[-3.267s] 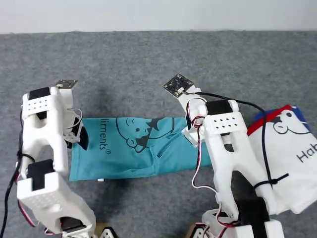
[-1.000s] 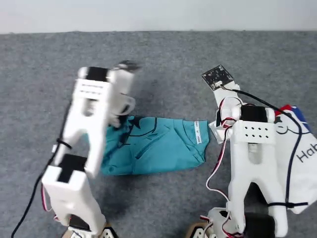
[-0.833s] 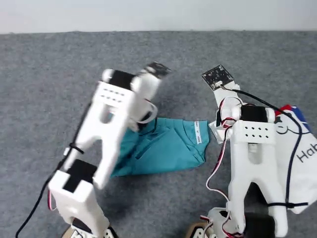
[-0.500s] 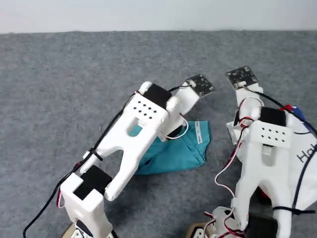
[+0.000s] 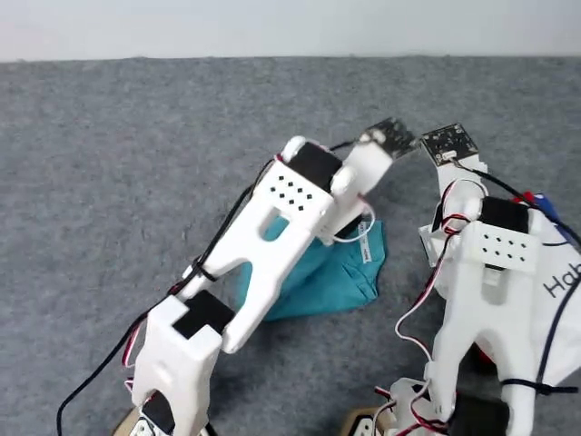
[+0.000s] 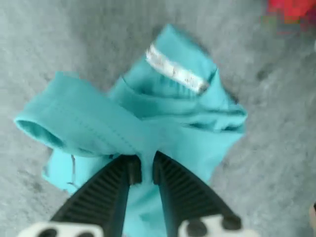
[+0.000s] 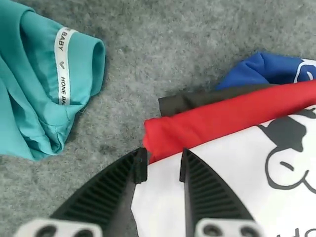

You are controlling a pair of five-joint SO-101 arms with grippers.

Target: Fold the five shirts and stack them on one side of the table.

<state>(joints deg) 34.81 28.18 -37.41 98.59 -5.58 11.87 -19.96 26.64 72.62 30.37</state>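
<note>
Change: left arm [image 5: 290,200] has swung from frame left to centre right, carrying the teal shirt's [image 5: 327,277] left end over its right end; the long strip is now a short bundle. Right arm [image 5: 486,272] has shifted right.
High view, shirt: centre of frame on the grey table [image 5: 136,182], long axis running lower left to upper right, label end upper right under the left arm's wrist.
High view, relation: the stack, white shirt [image 5: 554,300] on top, lies at right edge; right arm stands between it and the bundle.
Left wrist view, claw: left gripper [image 6: 146,165] clamped on a teal fold, jaws nearly together; shirt [image 6: 163,113] rumpled, layers uneven, label toward top.
Right wrist view, claw: right gripper [image 7: 163,163] jaws apart, holding nothing, over the red shirt's [image 7: 222,121] edge.
Right wrist view, nearer arm: left, judged; it must lay the fold down.
</note>
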